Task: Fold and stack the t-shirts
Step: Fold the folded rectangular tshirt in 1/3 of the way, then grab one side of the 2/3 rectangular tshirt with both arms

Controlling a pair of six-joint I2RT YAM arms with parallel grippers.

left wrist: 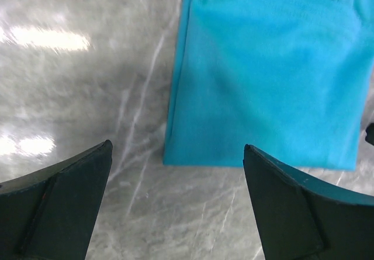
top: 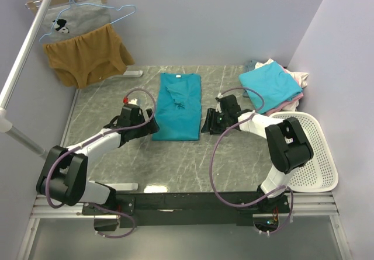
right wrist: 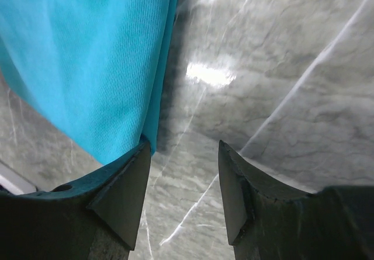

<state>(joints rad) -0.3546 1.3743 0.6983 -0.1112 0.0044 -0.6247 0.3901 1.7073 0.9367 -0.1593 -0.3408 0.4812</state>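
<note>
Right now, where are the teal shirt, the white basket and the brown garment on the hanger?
teal shirt (top: 178,111), top view, middle of its folded body
white basket (top: 317,155), top view, bare mesh floor
brown garment (top: 87,55), top view, centre of the cloth

Teal t-shirt (top: 178,107) folded lengthwise, centre, turquoise-topped stack (top: 272,85) far right

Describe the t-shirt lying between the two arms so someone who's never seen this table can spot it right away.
Look at the grey marble table; at its middle, between the left pincer and the right pincer, lies the teal t-shirt, folded into a long strip. Unlike the lighter turquoise t-shirt topping the pile at the far right, it lies alone, flat on the stone.
</note>
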